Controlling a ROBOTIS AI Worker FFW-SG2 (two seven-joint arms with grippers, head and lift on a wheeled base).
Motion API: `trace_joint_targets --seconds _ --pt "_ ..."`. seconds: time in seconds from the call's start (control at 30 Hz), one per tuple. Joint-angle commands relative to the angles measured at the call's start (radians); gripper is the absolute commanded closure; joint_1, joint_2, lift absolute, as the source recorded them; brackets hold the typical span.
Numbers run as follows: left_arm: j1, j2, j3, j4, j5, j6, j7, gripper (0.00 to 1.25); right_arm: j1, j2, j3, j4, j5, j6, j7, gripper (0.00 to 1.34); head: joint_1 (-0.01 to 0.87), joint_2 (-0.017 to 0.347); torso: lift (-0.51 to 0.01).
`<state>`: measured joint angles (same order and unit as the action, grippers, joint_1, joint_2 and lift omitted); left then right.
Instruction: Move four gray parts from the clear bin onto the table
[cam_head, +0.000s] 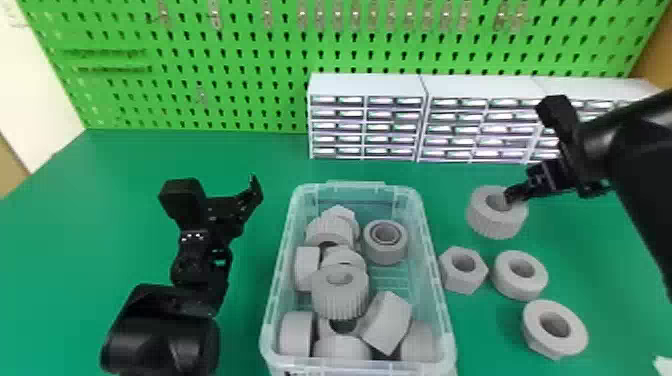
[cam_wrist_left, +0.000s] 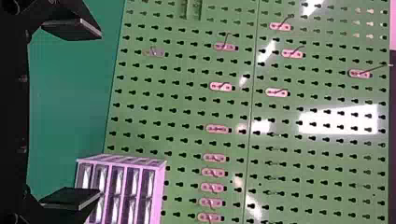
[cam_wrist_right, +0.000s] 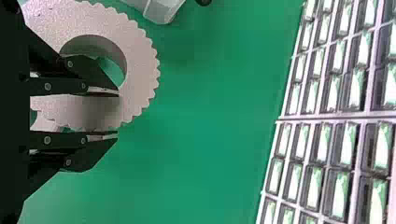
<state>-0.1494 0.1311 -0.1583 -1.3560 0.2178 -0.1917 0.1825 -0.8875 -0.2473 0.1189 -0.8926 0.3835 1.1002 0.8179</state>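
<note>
While the left jaws (cam_head: 220, 187) stand wide and empty, the right jaws (cam_head: 510, 194) pinch the wall of a toothed gray ring (cam_head: 492, 225), one finger in its hole; it is right of the clear bin (cam_head: 280, 280), resting or raised I cannot tell, beyond a hexagonal nut (cam_head: 462, 282), a plain ring (cam_head: 517, 290) and a flanged nut (cam_head: 550, 345) on the desk (cam_head: 110, 200)

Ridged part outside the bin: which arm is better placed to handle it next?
Right, I'd say. The right gripper is already at the ridged part, right of the bin. The left gripper is on the bin's other side and would likely have to reach across.
</note>
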Motion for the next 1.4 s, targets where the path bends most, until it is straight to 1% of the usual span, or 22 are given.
trace_joint_targets --seconds 0.0,0.2,0.5,0.73,0.97,1.37 --pt "-0.001 -0.001 -0.001 0.0 0.0 0.0 0.0 0.1 0.009 0.005 -0.021 0.017 0.0 -0.017 -0.031 0.97 0.693 0.072 -0.052" --pt "-0.009 -0.001 -0.006 0.002 0.0 0.0 0.0 0.1 0.015 0.013 -0.068 0.075 -0.032 -0.095 -0.074 0.97 0.693 0.072 -0.052" --pt "-0.007 -0.002 -0.012 0.005 0.002 0.0 0.0 0.1 0.025 0.023 -0.102 0.155 -0.075 -0.197 -0.121 0.97 0.693 0.072 -0.052" --pt "-0.007 -0.002 -0.01 0.005 0.003 0.0 0.0 0.1 0.033 0.025 -0.117 0.182 -0.094 -0.246 -0.144 0.97 0.693 0.072 -0.052" --pt "-0.007 -0.004 -0.012 0.005 0.003 0.0 0.0 0.1 0.038 0.025 -0.122 0.192 -0.101 -0.258 -0.157 0.97 0.693 0.072 -0.052" --pt "-0.007 -0.005 -0.013 0.005 0.003 0.0 0.0 0.1 0.044 0.02 -0.122 0.204 -0.107 -0.27 -0.16 0.97 0.693 0.072 -0.052"
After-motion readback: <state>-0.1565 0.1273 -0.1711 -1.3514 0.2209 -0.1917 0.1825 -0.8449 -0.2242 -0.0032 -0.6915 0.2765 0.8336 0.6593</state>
